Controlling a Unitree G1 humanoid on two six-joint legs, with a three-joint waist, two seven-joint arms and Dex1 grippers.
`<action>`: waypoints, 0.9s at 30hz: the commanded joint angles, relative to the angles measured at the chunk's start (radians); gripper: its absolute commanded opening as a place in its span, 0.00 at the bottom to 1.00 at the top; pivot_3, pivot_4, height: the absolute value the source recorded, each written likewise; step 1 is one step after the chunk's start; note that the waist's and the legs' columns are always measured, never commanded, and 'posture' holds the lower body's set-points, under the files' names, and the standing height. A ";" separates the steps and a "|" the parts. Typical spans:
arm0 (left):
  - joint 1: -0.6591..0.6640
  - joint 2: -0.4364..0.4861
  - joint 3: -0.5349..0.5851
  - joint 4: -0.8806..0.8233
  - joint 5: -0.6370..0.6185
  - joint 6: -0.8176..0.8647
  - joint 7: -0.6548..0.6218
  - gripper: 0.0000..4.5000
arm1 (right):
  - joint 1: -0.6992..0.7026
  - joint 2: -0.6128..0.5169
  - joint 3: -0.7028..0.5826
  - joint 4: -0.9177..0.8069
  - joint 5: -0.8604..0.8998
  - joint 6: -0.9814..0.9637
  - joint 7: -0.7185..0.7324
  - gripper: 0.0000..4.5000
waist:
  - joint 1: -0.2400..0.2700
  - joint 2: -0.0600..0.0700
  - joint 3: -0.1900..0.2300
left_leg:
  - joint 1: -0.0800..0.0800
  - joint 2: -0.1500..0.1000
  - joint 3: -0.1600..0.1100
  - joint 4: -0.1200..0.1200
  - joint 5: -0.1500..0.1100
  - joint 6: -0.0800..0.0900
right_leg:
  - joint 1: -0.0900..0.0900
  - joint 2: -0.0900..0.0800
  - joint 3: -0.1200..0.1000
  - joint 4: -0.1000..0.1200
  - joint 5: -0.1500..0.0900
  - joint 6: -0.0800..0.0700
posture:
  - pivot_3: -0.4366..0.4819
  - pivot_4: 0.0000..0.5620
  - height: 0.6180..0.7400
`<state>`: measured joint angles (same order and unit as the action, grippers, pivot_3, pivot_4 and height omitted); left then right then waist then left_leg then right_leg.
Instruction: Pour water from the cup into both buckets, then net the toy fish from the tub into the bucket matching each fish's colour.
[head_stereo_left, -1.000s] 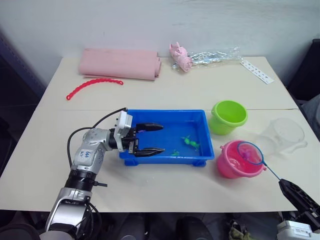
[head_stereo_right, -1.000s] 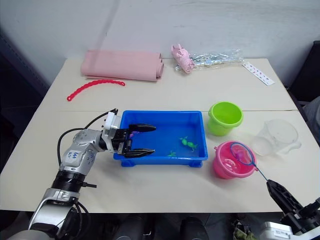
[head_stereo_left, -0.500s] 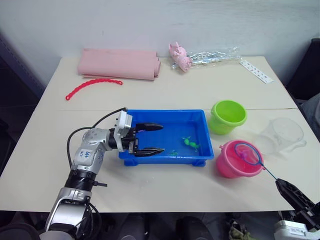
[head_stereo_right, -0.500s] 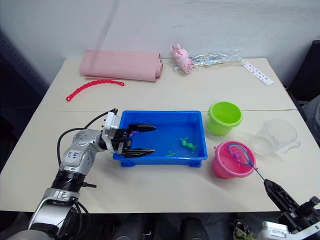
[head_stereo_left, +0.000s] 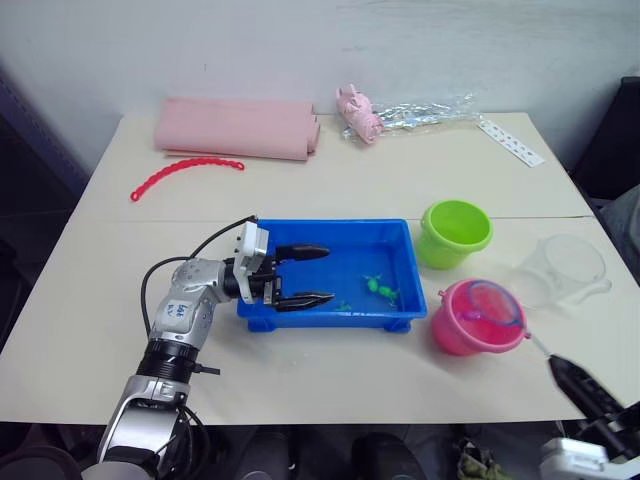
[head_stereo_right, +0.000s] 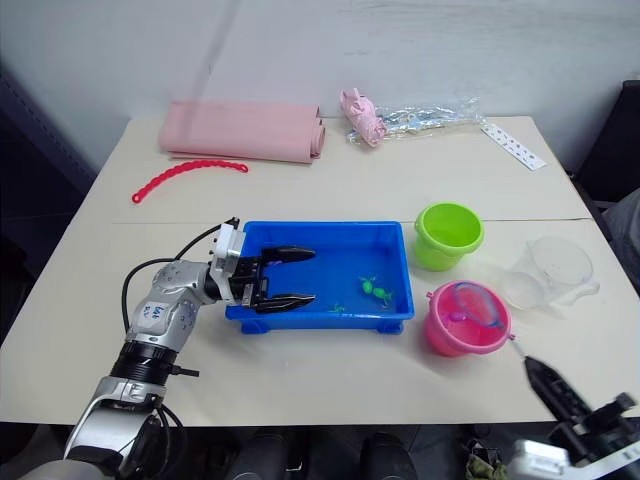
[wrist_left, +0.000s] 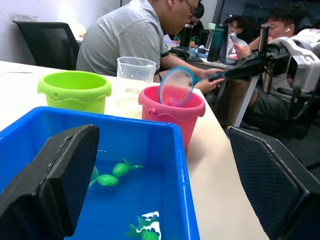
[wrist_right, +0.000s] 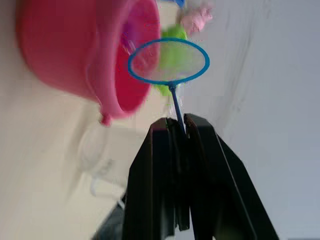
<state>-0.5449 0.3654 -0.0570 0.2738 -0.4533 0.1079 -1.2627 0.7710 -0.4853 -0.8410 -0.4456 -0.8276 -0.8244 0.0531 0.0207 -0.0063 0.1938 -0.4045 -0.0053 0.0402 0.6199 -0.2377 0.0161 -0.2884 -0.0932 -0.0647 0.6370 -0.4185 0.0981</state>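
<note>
An office: beyond the pale beige tabletop (head_stereo_left: 330, 190), seated people (wrist_left: 131, 37) work at a cluttered desk (wrist_left: 200, 57) with bottles, and a black office chair (wrist_left: 47, 37) stands by a plain white wall (head_stereo_left: 320, 50).

Left gripper (head_stereo_left: 308, 273): forearm bent inward, black fingers spread apart, level, pointing toward the robot's right. Right gripper (wrist_right: 181, 125): fingers pressed together, pointing forward, arm low.

Left arm (head_stereo_left: 178, 318): silver-grey jointed casing with a small blue marking; black ribbed collar at the forearm; black cable looping to a white wrist block; left claw (head_stereo_left: 312, 276) has two black tapering fingers; right claw (wrist_right: 183, 131) likewise black.
</note>
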 joint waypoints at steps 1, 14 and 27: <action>-0.008 -0.001 0.009 -0.020 0.002 -0.019 0.001 0.99 | 0.023 -0.004 0.022 0.002 0.026 0.003 -0.003 0.00 | 0.000 0.000 0.000 | 0.000 0.000 0.000 0.000 0.000 0.000 | 0.000 0.000 0.000 0.000 0.000 0.000 | 0.48 0.27 1.00; 0.038 0.092 0.081 -0.080 -0.046 0.027 -0.008 0.99 | 0.130 -0.255 0.173 -0.079 0.970 0.190 0.333 0.00 | -0.016 0.000 0.000 | 0.000 0.000 0.000 -0.002 0.001 0.001 | 0.000 0.000 -0.001 0.001 0.000 0.000 | 0.48 0.27 1.00; 0.219 0.238 0.293 -0.255 -0.126 0.165 0.134 0.99 | -0.565 -0.545 0.603 -0.201 1.748 1.061 0.398 0.00 | -0.019 -0.004 0.001 | -0.002 0.001 -0.004 0.004 0.000 0.004 | 0.001 -0.002 -0.005 0.001 0.000 0.000 | 0.48 0.27 1.00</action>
<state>-0.3334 0.5940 0.1857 0.0598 -0.5364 0.2536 -1.1592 0.2407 -1.0251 -0.2680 -0.6469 0.8955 0.1651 0.4724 0.0021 -0.0099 0.1951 -0.4068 -0.0045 0.0361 0.6243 -0.2376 0.0198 -0.2873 -0.0950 -0.0705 0.6376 -0.4186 0.0979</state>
